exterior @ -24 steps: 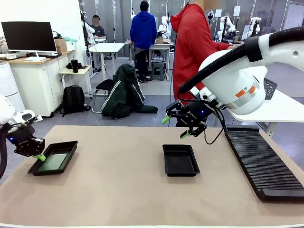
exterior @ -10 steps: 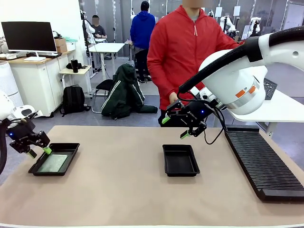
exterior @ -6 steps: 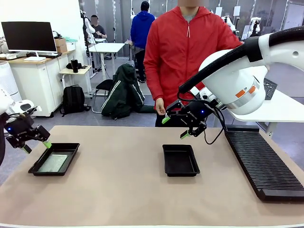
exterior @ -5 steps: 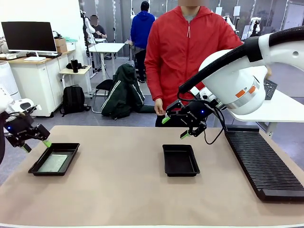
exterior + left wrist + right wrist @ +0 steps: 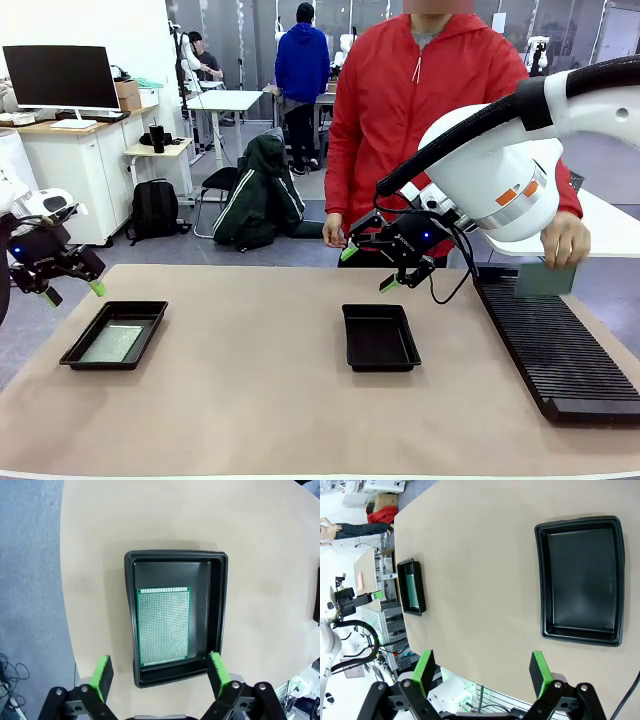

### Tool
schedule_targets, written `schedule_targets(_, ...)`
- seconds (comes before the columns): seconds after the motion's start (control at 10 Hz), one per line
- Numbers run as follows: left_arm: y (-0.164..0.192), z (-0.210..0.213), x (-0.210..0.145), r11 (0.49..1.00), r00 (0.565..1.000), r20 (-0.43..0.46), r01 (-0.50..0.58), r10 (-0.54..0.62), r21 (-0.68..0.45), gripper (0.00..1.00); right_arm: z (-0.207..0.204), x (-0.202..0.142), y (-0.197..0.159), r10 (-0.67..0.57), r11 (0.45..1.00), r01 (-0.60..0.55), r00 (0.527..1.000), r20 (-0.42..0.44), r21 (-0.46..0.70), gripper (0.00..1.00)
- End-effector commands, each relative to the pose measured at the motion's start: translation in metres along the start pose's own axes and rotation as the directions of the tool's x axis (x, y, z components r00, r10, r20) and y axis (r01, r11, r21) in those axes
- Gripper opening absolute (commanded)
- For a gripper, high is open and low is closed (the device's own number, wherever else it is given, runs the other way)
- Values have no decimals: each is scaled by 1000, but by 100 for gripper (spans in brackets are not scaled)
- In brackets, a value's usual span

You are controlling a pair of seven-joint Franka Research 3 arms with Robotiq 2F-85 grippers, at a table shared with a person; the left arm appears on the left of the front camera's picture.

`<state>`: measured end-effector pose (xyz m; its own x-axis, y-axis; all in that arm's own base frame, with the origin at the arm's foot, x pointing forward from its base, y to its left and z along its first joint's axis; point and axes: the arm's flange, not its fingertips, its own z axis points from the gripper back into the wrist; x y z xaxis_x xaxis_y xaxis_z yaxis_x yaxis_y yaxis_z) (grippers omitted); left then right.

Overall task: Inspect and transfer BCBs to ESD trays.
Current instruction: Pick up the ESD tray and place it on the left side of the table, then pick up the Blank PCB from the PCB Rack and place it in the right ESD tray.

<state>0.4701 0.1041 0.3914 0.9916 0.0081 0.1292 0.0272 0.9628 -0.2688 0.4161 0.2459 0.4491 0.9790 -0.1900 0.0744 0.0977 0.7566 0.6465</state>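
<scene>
Left gripper is spread wide and holds nothing. It hangs at the frame's left edge, above and just left of the left tray. In the left wrist view the left gripper has its pads straddling the tray's near short end with air at the left pad only, and the right pad overlaps the tray's near right corner. The BCB lies flat on the floor, pushed toward the near end and one long wall, with bare floor at the far end. In the front view the BCB shows pale, below and right of the gripper. Right gripper is also spread and empty, mid-frame, above the far end of the centre tray, which holds nothing. Bare table runs between the trays. At the right, a person's hand holds a grey-green board over the ribbed rack. Versus 2.4 s ago, the left gripper has lifted from the tray's edge, the person has turned to face the table, and the right gripper is unchanged.
</scene>
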Motion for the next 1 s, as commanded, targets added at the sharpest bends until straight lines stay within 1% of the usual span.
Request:
schedule_targets(0.0, 5, -4, 0, 1000, 1000, 4, -6, 6, -4, 100, 0, 0, 1, -2, 1000, 2, 1000, 0, -15, 100)
schedule_targets(0.9, 5, -4, 0, 1000, 1000, 4, -6, 6, -4, 100, 0, 0, 1, -2, 1000, 2, 1000, 0, -15, 100)
